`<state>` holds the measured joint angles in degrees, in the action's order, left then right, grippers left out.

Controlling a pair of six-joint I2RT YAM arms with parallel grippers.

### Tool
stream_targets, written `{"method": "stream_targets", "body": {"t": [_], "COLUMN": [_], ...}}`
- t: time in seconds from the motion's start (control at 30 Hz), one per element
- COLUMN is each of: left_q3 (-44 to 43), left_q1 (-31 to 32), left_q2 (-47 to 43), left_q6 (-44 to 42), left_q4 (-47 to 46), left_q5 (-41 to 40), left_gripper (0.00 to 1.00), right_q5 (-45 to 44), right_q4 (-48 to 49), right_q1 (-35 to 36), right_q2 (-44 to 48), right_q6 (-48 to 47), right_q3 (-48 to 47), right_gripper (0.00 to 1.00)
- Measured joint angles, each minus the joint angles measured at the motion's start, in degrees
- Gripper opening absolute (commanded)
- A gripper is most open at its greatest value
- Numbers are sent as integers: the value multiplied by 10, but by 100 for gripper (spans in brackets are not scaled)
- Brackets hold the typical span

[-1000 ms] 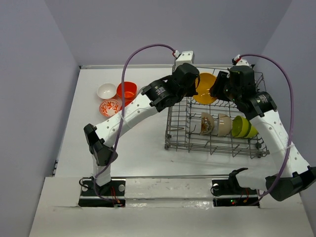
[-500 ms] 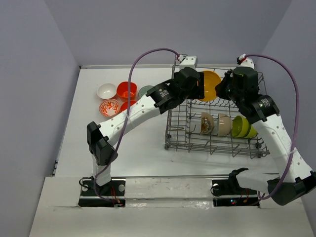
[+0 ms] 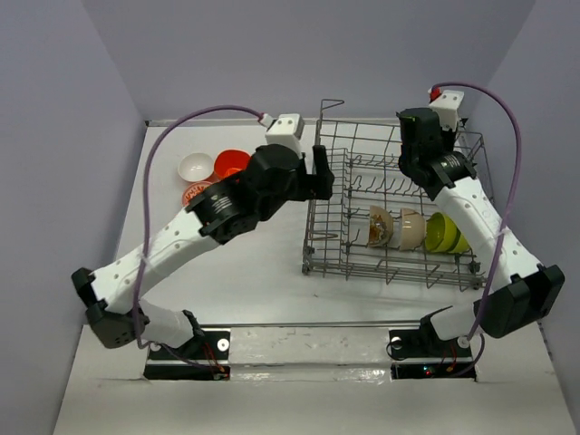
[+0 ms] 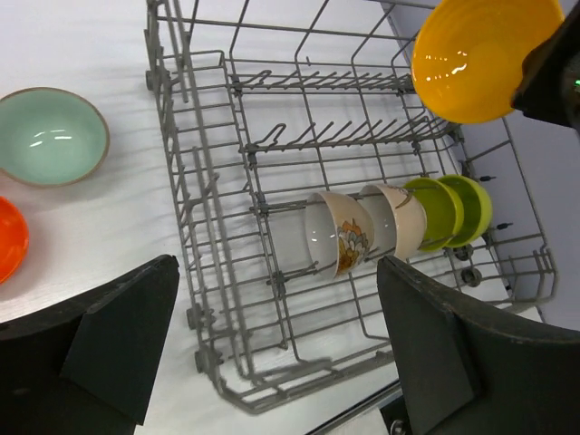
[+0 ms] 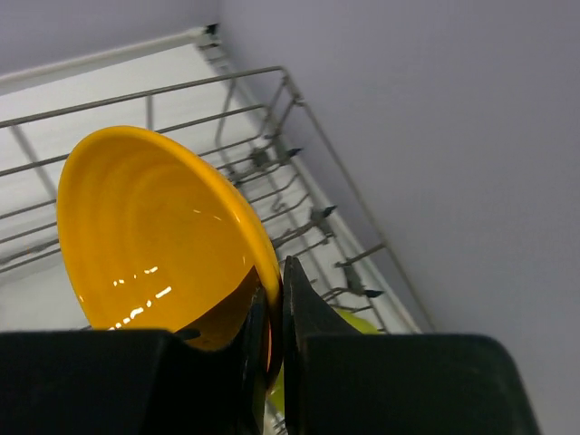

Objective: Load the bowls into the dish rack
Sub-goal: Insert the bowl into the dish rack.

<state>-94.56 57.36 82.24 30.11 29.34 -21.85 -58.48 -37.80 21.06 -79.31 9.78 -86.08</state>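
Rack (image 3: pixel 362 177) at 3 o'clock on table (image 3: pixel 254 272). Left gripper (image 3: pixel 319 172) spread wide and empty at rack's 9 o'clock edge, clear of right arm. Right gripper (image 5: pixel 276 299) pinches rim of yellow bowl (image 5: pixel 154 236), held on edge above rack's 1 o'clock corner, which likely suits slotting between tines. Four bowls (image 4: pixel 390 222) upright in row at 5 o'clock. Spares (image 3: pixel 197 167) on table at 9 o'clock.
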Motion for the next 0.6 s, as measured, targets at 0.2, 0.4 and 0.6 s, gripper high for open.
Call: {"method": "stream_targets", "body": {"t": [0.2, 0.4, 0.6], "left_q3": [122, 227, 316], "left_q1": [-5, -27, -110], "left_q2": [-187, -320, -375], "left_q6": [-14, -43, -87], "left_q4": [-1, 18, 14], "left_q5": [-1, -26, -2], "left_gripper": [99, 99, 99], "right_q5": [-141, -181, -198], "right_q4": [176, 350, 631], "right_q1": [-7, -61, -108], "right_q2": [-46, -107, -129], "right_q6": [-184, -344, -569], "right_q3": [68, 93, 159], "right_gripper": [1, 1, 1]}}
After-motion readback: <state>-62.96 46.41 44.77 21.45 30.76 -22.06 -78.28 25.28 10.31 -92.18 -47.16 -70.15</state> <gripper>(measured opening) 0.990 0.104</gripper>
